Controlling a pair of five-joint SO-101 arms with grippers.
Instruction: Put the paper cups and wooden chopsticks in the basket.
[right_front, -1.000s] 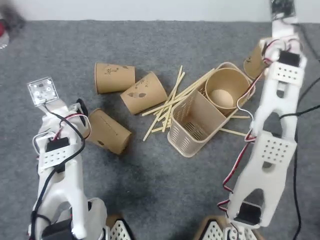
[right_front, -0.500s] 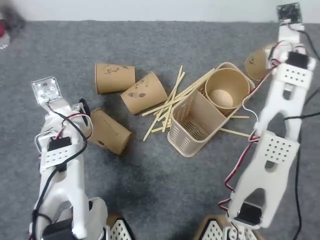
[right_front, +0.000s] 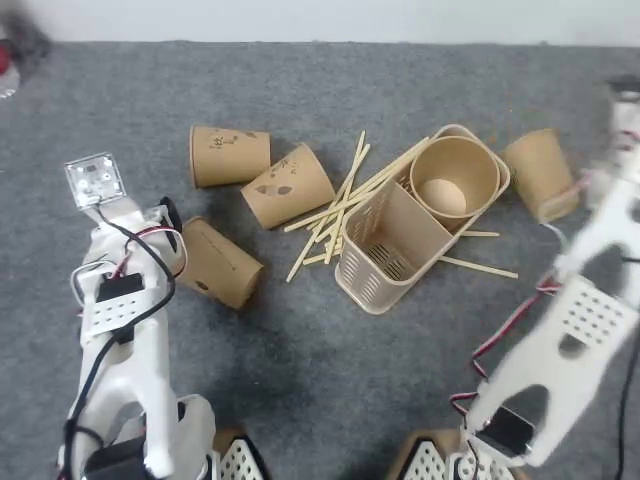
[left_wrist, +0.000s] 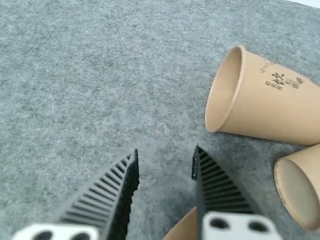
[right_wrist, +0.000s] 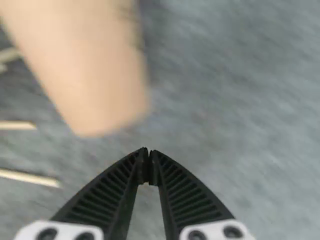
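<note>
- Where the high view looks down on the grey mat (right_front: 300, 380), the basket (right_front: 362, 275) stands near the centre with two compartments.
- One paper cup, the upright cup (right_front: 455, 178), sits mouth-up in the round compartment; the rectangular compartment beside it holds nothing.
- The chopsticks (right_front: 340, 205) lie fanned on the mat against the basket's side, with several ends resting across its rim. Two loose sticks (right_front: 480, 266) lie on the mat at the opposite side.
- The outer cup (right_front: 541, 173) lies on its side just beside the round compartment; contact with the basket cannot be confirmed.
- Three cups lie on their sides away from the basket: the printed cup (right_front: 229, 155), the middle cup (right_front: 288, 186) and the near cup (right_front: 215, 262).
- Left gripper (left_wrist: 165, 152): fingers apart, nothing between them, just above the mat. The near cup's edge shows under one finger; the printed cup's open mouth faces the gripper.
- Right gripper (right_wrist: 146, 150): fingers pressed together, nothing clamped. The outer cup appears blurred ahead of the tips, not touching them.
</note>
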